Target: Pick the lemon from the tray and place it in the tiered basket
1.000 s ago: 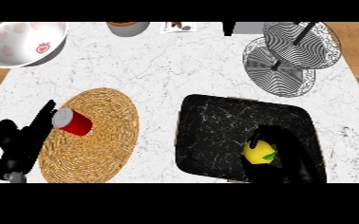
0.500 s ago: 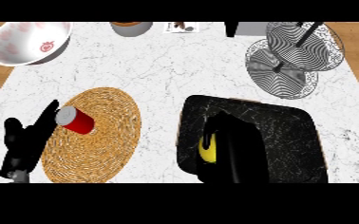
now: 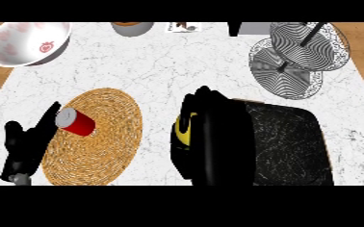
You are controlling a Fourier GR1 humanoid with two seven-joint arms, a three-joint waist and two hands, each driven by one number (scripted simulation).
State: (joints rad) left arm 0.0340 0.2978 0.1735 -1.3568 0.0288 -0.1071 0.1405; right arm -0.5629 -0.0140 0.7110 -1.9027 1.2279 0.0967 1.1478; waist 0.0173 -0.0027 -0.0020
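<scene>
Lemon (image 3: 182, 129): one, wrapped by right hand's (image 3: 222, 137) curled fingers.
Tray (image 3: 292, 144): one, under that hand.
Tiered basket (image 3: 313, 53): one, well apart.
Left hand (image 3: 21, 146): fingers relaxed, holding nothing.

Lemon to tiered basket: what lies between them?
In the head view, beyond the right hand curled round the lemon, only bare white counter lies before the tiered basket.

Right hand (image 3: 220, 139) mid-view, fingers curled round lemon (image 3: 182, 128); left hand (image 3: 22, 146) open, resting at lower-left edge.
</scene>
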